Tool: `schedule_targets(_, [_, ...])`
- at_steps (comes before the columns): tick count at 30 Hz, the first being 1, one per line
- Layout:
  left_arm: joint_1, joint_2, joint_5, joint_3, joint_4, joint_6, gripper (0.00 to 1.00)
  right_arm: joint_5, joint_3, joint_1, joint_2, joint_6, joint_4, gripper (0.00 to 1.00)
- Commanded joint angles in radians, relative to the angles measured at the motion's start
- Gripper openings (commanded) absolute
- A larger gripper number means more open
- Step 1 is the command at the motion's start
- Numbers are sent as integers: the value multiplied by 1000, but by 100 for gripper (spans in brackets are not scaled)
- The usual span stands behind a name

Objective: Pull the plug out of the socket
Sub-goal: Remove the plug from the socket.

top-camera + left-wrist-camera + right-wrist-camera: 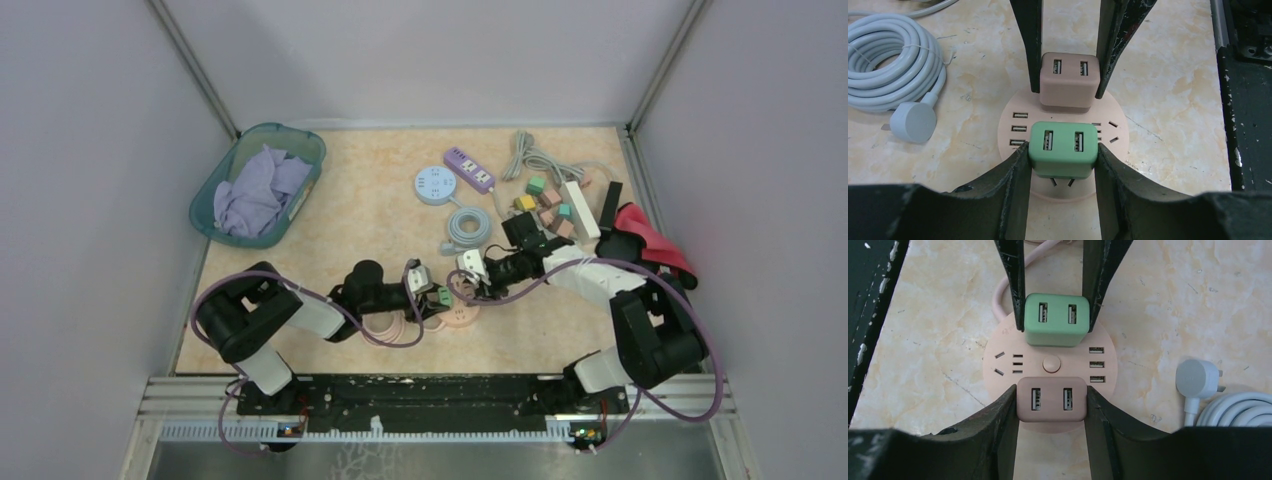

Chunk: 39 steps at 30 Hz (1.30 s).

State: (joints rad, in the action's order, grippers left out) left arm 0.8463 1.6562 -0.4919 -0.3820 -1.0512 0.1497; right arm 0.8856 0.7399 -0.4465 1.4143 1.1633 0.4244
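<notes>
Matt plastic green plug (1063,147), tan plug (1068,82) and pink socket (1110,132); smooth marble-look tabletop (1168,100); scuffed black jaws.

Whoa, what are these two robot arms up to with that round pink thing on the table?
They are unplugging chargers from a round pink socket hub. The left end effector is clamped on the green plug. The right end effector grips the tan plug, which looks seated on the hub.
</notes>
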Motion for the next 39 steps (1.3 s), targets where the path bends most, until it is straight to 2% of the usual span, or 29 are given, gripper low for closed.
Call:
schedule_targets(1, [6, 13, -20, 1, 10, -30, 8, 131, 3, 4, -48, 200, 27, 0])
schedule_targets(5, [6, 4, -20, -6, 24, -28, 8, 105, 3, -35, -44, 148, -7, 0])
schedule_targets(14, [7, 23, -23, -26, 45, -31, 8, 76, 33, -84, -13, -215, -201, 0])
schedule_targets(17, [8, 25, -23, -26, 52, -27, 8, 47, 65, -78, 4, -266, -202, 0])
schedule_targets(26, [7, 5, 14, -2, 52, -18, 7, 77, 58, 33, -15, -222, -178, 0])
schedule_targets(29, [6, 5, 15, -1, 52, -17, 7, 101, 36, 56, -40, -152, -160, 0])
schedule_targets(36, [6, 0, 18, -1, 51, -18, 7, 172, 7, 60, -52, 119, -18, 0])
schedule_targets(39, [7, 6, 12, -7, 51, -21, 7, 191, 0, 47, -59, 110, -25, 0])
